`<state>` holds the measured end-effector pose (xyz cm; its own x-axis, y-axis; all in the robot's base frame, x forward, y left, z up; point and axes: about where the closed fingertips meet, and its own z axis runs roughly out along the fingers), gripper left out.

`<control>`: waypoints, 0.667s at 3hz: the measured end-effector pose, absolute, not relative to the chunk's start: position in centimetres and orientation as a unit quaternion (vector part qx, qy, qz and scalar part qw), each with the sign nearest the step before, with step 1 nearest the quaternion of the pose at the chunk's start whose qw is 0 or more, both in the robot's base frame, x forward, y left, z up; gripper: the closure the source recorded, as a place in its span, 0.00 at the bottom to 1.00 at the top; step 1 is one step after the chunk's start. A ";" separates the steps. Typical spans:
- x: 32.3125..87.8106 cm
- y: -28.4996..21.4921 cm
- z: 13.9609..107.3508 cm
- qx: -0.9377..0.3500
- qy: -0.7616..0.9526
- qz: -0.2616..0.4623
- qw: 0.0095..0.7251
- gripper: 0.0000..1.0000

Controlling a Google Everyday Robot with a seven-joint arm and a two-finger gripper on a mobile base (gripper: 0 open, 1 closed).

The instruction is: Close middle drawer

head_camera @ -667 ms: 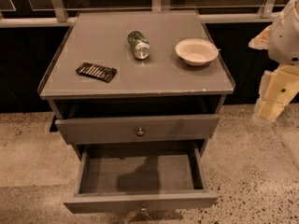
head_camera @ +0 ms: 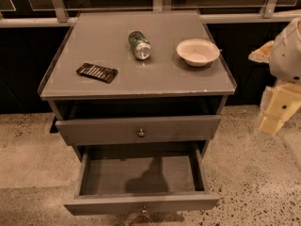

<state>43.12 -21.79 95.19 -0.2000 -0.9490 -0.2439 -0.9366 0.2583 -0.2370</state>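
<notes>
The tool hangs at the right edge of the view on a cream and white arm, above the speckled floor and touching nothing. It is released.

The middle drawer lies to the tool's left and lower, well apart from it. It is pulled far out toward the camera, with its shallow tray open to view and holding only a shadow. Its flat front runs along the bottom of the view, and its knob is at the centre, farther left of the tool. The drawer's right front corner is the part nearest the tool, with bare floor between the two.

Above it, and also left of the tool, an upper drawer stands slightly out, with a dark gap over its front.

The grey surface sits to the left of the tool and lower. On it a white bowl is nearest the tool, close to the right edge. A can lies on its side beyond the bowl, and a dark packet is farthest left. The right edge of the surface and the tool are apart, with dark open room between them.
</notes>
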 end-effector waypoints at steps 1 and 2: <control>40.9 -21.3 89.5 -0.619 0.756 0.032 0.209 0.00; 38.8 -20.7 80.7 -0.604 0.749 0.104 0.251 0.00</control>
